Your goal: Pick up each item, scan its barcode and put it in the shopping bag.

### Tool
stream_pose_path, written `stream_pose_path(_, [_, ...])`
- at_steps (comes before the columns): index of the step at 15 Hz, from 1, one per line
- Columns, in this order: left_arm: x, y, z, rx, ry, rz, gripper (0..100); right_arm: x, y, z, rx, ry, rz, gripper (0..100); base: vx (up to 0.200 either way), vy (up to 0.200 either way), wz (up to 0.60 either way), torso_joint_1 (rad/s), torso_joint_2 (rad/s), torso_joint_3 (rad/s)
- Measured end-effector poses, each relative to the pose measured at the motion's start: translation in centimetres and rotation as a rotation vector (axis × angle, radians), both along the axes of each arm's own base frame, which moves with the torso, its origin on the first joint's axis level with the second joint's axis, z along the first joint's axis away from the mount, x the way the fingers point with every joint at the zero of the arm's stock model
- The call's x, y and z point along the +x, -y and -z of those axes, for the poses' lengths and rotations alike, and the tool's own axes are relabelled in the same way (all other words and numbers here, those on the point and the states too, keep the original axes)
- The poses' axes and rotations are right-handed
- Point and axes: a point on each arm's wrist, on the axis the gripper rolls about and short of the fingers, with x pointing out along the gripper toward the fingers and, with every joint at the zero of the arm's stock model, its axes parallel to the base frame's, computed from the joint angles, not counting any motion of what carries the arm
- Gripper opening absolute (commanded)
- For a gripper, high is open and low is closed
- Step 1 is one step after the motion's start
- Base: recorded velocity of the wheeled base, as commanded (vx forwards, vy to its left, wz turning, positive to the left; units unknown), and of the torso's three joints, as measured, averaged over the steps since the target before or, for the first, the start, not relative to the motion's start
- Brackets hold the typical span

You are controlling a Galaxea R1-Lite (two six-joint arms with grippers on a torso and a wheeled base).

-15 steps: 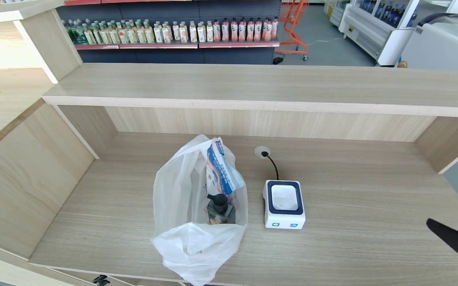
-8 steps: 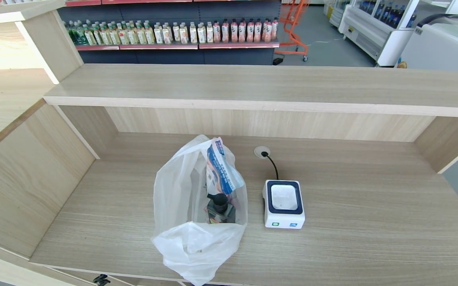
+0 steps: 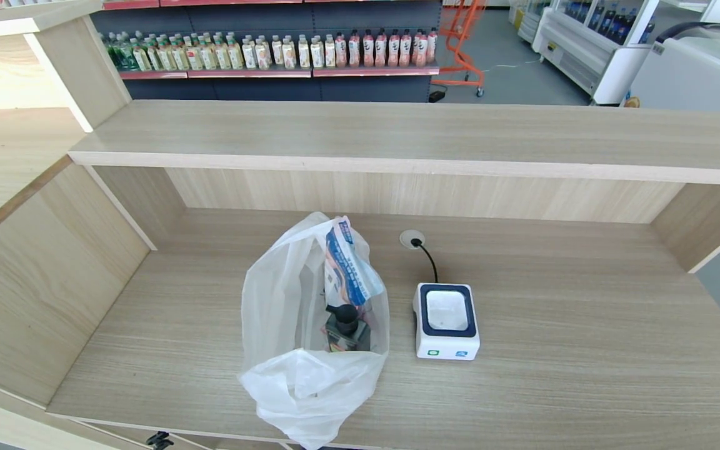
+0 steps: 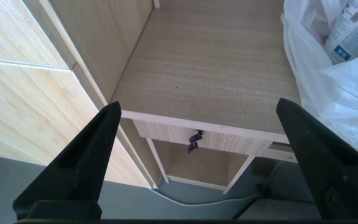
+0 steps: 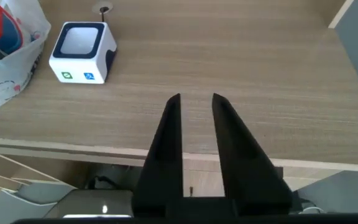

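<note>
A white plastic shopping bag (image 3: 285, 300) stands open on the wooden counter (image 3: 585, 325). Inside it are a blue-and-white packet (image 3: 347, 262) and a dark bottle with a black cap (image 3: 347, 325). The white barcode scanner (image 3: 447, 320) sits just right of the bag, its cable running to a hole behind it. My left gripper (image 4: 199, 106) hangs open and empty above the counter's front left corner, beside the bag (image 4: 328, 87). My right gripper (image 5: 196, 96) is closing, a small gap still between its fingers, over the counter's front edge, to the right of the scanner (image 5: 81, 53).
The counter is boxed in by wooden side walls (image 3: 54, 275) and a raised back ledge (image 3: 397, 134). Bare counter stretches to the right of the scanner. A small black key (image 4: 194, 142) hangs from the drawer below the front edge.
The right gripper, seen at the head view's right edge one second ago, has drawn back out of that view. Bag, items and scanner have not moved.
</note>
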Motion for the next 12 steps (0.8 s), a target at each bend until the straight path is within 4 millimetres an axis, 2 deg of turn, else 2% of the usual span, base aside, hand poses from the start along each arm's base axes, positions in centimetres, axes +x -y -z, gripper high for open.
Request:
stream_pose_path(3, [0.0,0.0,0.0,-0.002,0.0,0.0,100,-0.01,0.0,0.0,0.0,0.001,0.0,0,0.0,0.0,0.0,0.0,0.0,0.0])
stream_pose_path(6, [0.0,0.0,0.0,0.001,0.0,0.001,100,-0.01,0.0,0.0,0.001,0.001,0.0,0,0.2,-0.2,0.0,0.005,0.0,0.004])
stream_pose_path(12, [0.0,0.0,0.0,0.0,0.0,0.001,100,-0.02,0.0,-0.03,0.0,0.003,0.0,0,0.0,0.0,0.0,0.0,0.0,0.0])
